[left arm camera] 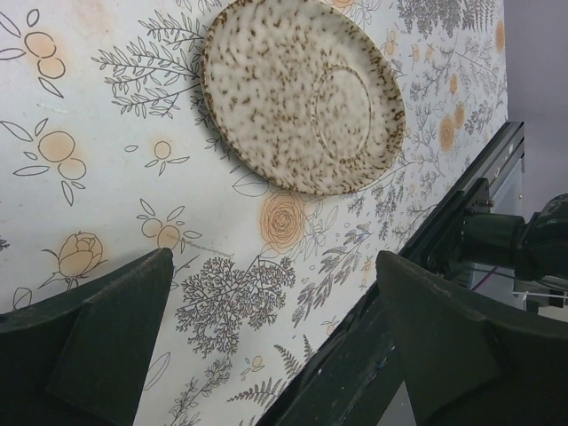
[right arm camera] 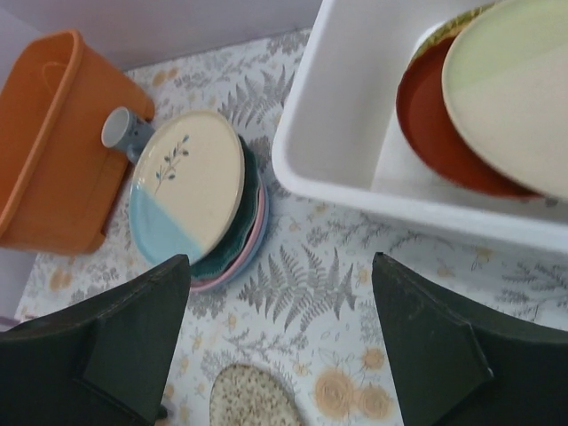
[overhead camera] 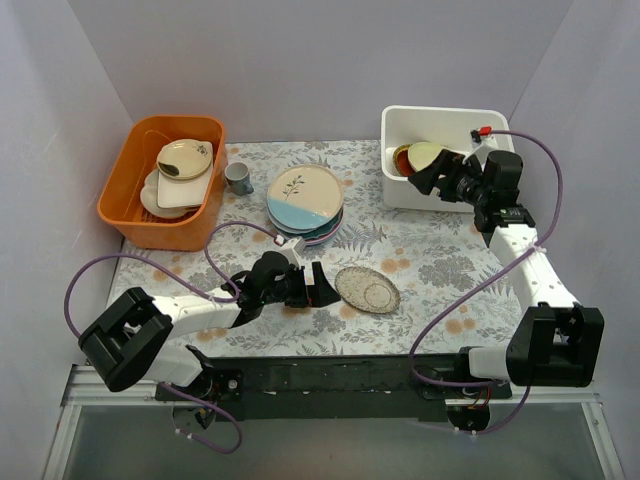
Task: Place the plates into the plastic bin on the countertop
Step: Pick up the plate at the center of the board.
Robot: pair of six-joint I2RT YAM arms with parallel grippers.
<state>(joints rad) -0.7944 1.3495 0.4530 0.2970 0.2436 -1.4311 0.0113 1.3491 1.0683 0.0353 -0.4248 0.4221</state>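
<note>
Between your left gripper (overhead camera: 322, 285) fingers (left arm camera: 98, 346) was nothing but bare print: jaws spread full wide, holding nothing, low over the flat floral-and-fern-patterned countertop (overhead camera: 430, 255). Straight ahead of the tips, near but not touching, lay the speckled cream-and-brown oval plate (left arm camera: 302, 93). It sat flat, long axis skewed to your approach line, running far-left to near-right in the top view. My read: the left arm was clearly the nearer one for it. Your right gripper (right arm camera: 280, 346) also stood wide open and empty, above the near wall of the white rectangular plastic bin (right arm camera: 337, 115), well apart from that plate. Inside the bin, a pale cream-green round plate (right arm camera: 515, 89) lay over a red-brown plate (right arm camera: 430, 124). The stack topped by the cream-and-blue leaf-sprig plate (overhead camera: 305, 192) sat mid-counter.
</note>
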